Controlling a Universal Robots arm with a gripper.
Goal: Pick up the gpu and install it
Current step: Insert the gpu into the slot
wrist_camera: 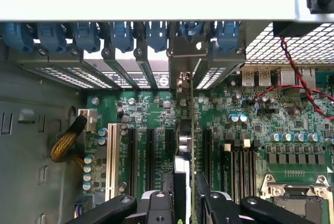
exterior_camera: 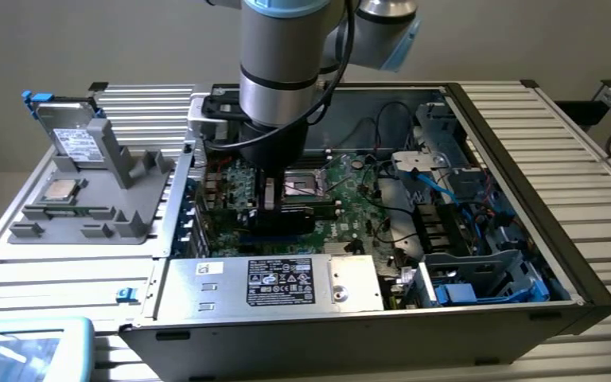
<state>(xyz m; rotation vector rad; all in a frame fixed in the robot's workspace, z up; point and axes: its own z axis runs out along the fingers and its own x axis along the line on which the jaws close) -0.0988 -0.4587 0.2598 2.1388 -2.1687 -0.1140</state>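
We are in the seating part of the job. In the centre of the exterior view the arm reaches down into the open computer case [exterior_camera: 496, 171], and the gripper [exterior_camera: 274, 205] sits low over the motherboard [exterior_camera: 353, 187]. In the wrist view the gripper [wrist_camera: 183, 195] has its fingers [wrist_camera: 156, 205] closed on the gpu [wrist_camera: 187, 130], which stands on edge in the middle of the frame, running up toward the rear wall of the case. Its silver end bracket [wrist_camera: 183, 57] sits among the blue slot clips [wrist_camera: 122, 36] in the upper middle of that frame.

To do this well we should keep the card upright and parallel to the black expansion slots [wrist_camera: 150, 156] on either side of it, with the bracket lined up in its own gap at the rear, and press straight down evenly rather than from one end. Whether the card's edge is already fully down in its slot we cannot tell, since the cooler and fingers hide the contact line. We should avoid the capacitors [wrist_camera: 237, 117] just beside it.
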